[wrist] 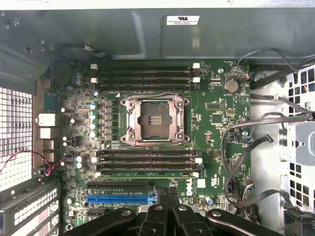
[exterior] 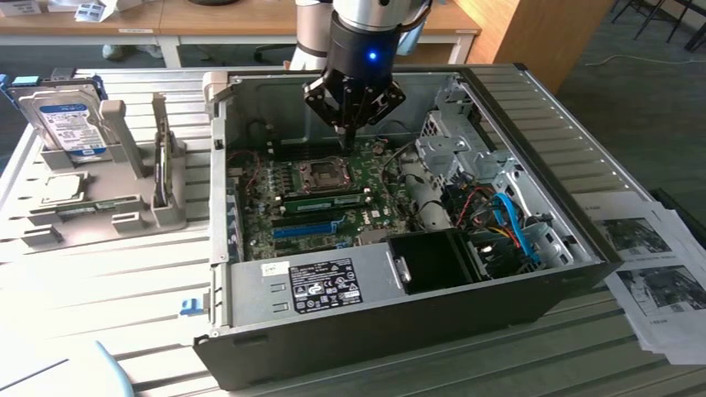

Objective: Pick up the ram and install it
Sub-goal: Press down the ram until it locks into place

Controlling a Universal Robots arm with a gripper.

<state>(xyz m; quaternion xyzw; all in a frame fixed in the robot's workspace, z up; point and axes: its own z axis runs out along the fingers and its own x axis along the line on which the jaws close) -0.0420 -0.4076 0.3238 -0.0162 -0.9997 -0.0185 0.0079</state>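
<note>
Exterior view: the black pincer (exterior: 346,132) on the arm hangs inside the open grey metal computer case (exterior: 551,149), low over the green motherboard (exterior: 381,211), just above the square metal processor socket (exterior: 326,172). Its fingers are drawn together, and nothing can be seen between them.

The long, thin green ram stick (exterior: 329,199) lies seated in a memory slot on the near side of the socket, running across the board. In the wrist view the same ram stick (wrist: 147,173) sits in the lowest of the bank of dark slots just beside the socket (wrist: 151,119), level with its white end latches. The bank of slots on the far side of the socket holds no stick that I can make out. The pincer's fingertips (wrist: 167,194) appear at the picture's edge, pressed close together, over the board just beyond the ram and near the bright blue plastic slot strip (wrist: 121,199).

On the slatted pale surface (exterior: 111,273), at the exterior view's left and well apart from the case, a grey plastic holder rack (exterior: 132,211) carries a silver box-shaped hard drive with a blue-white label (exterior: 69,124), standing upright. Printed paper sheets (exterior: 651,265) lie at the exterior view's right, beside the case.
</note>
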